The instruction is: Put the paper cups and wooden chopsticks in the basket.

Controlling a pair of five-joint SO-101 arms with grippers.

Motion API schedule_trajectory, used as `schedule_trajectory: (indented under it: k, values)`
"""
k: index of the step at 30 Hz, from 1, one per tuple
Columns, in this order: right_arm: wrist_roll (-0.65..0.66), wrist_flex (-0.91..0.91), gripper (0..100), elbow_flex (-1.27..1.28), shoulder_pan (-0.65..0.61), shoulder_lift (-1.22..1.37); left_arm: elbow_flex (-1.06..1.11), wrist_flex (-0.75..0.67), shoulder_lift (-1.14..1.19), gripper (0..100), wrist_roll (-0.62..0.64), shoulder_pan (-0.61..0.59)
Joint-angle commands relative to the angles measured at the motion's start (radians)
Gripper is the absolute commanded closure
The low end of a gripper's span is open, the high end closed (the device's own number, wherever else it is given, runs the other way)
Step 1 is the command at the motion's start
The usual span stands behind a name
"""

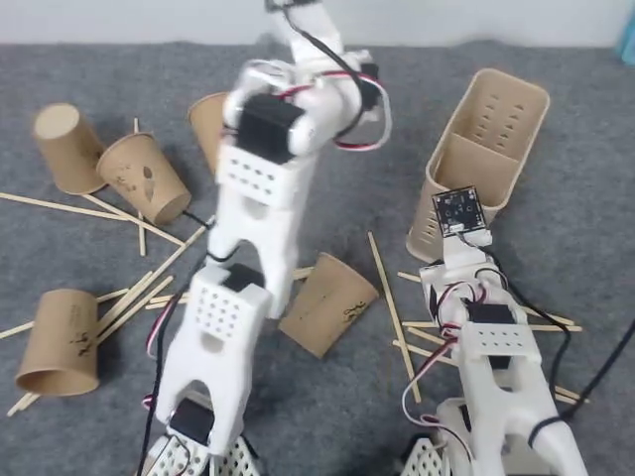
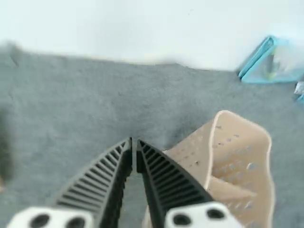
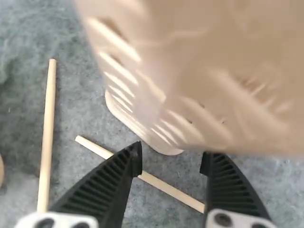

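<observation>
Our right claw [image 3: 171, 161] is spread wide and grasps nothing. One chopstick [image 3: 161, 186] lies across the gap beneath it, a second chopstick [image 3: 46, 133] lies off to one side, and the one basket [image 3: 199, 71] stands just beyond the fingertips. Our left claw [image 2: 133, 142] is clenched, tips nearly meeting, with nothing between them; the basket [image 2: 237, 152] sits near it, to one side.

From above, we count five paper cups [image 1: 327, 302] on their sides on the grey surface [image 1: 575, 198], one half hidden behind the left arm [image 1: 253, 228]. Loose chopsticks [image 1: 392, 312] lie scattered, too overlapped to count. The left arm stretches up the middle. The right arm [image 1: 496, 357] stays low, its wrist at the basket's [image 1: 496, 119] near end.
</observation>
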Motion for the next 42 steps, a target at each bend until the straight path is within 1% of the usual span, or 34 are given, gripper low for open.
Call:
schedule_trajectory:
  k: [1,4,9,11,14,17,21,24,28,30,31,33,34,37,40,42]
  values:
    - [0.040,0.004,77.8,-0.040,0.002,-0.012,0.093,0.035,-0.152,99,-0.110,-0.032]
    - [0.044,0.035,77.8,-0.048,0.001,-0.015,0.325,0.035,-0.273,99,-0.155,-0.046]
    - [0.046,0.074,77.8,-0.048,0.001,-0.042,0.840,0.023,-0.525,99,-0.324,-0.083]
    - [0.048,0.114,77.8,-0.040,-0.002,-0.096,1.036,-0.023,-0.624,99,-0.370,-0.107]
    - [0.071,0.133,77.8,0.015,-0.053,-0.193,1.337,-0.135,-0.787,99,-0.393,-0.172]
    - [0.129,0.160,77.9,0.081,-0.091,-0.315,1.690,-0.307,-0.977,99,-0.433,-0.226]
    - [0.123,0.282,77.9,0.129,-0.090,-0.522,2.147,-0.542,-1.267,99,-0.463,-0.287]
    - [0.123,0.414,77.9,0.133,-0.088,-0.691,2.402,-0.641,-1.475,99,-0.465,-0.339]
    - [0.132,0.576,77.9,0.121,-0.088,-0.917,2.580,-0.661,-1.683,99,-0.466,-0.420]
    - [0.133,0.688,77.9,0.072,-0.088,-1.012,2.652,-0.658,-1.761,99,-0.466,-0.460]
    - [0.146,0.734,77.9,0.046,-0.088,-1.053,2.694,-0.657,-1.792,99,-0.466,-0.482]
    - [0.212,0.760,77.9,0.029,-0.059,-1.101,2.764,-0.663,-1.841,99,-0.468,-0.528]
    - [0.250,0.760,77.9,0.029,-0.030,-1.106,2.792,-0.666,-1.867,99,-0.474,-0.554]
    - [0.365,0.757,77.9,-0.005,0.074,-1.082,2.876,-0.713,-1.915,99,-0.559,-0.615]
    - [0.411,0.800,77.9,-0.126,0.151,-1.035,2.988,-0.775,-1.952,99,-0.574,-0.629]
    - [0.439,0.831,77.9,-0.236,0.173,-0.978,3.017,-0.793,-1.976,99,-0.572,-0.623]
